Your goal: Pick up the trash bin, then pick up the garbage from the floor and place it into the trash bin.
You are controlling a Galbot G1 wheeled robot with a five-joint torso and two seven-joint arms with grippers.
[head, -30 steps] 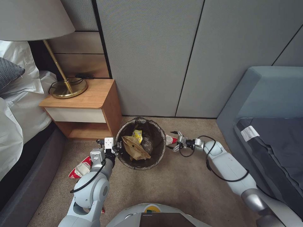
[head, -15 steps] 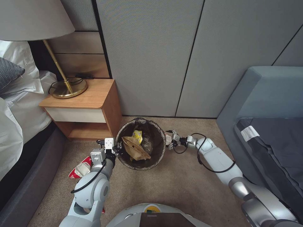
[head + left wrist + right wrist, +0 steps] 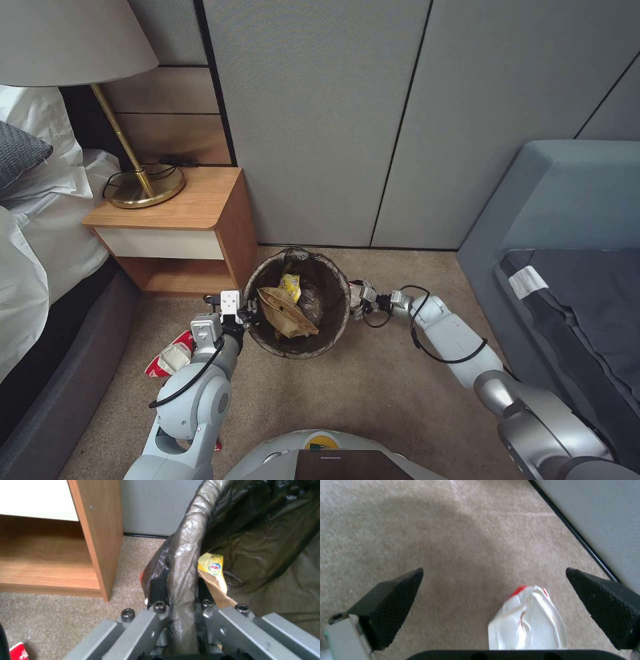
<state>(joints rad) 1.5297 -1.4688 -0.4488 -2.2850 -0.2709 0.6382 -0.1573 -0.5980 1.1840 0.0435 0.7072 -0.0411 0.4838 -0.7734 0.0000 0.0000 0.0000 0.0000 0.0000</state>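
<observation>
1. The small round white trash bin [image 3: 297, 305], lined with a dark brown-black plastic bag folded over its rim, is seen on the beige carpet [image 3: 373, 393] close to the grey wall panels.
2. The left tool [image 3: 248, 310] is pressed together on the near-left rim of that bin; in the left wrist view the bagged rim [image 3: 181, 580] is pinched between the two dark fingers [image 3: 158, 590], one outside the wall and one inside.
3. Just beyond the inner finger, a flat brown paper bag [image 3: 285, 313] and a crumpled yellow snack wrapper [image 3: 290, 285] are found lying inside the bin.
4. The right tool [image 3: 357, 301] is held low over the carpet, just beside the bin's right wall, with its fingers spread wide apart.
5. A crumpled white wrapper with red marks [image 3: 528, 622] is seen between the spread black fingers [image 3: 391, 607] in the right wrist view, lying on the carpet near the palm and closer to one finger; no contact with either pad can be made out.
6. Behind and to the outer side of the left tool, a red-and-white wrapper [image 3: 170, 360] is seen on the carpet beside the left arm.
7. On the far side of the left tool stands a wooden bedside surface [image 3: 193, 200] with a white drawer front, on which a brass lamp base [image 3: 147, 185] is carried.
</observation>
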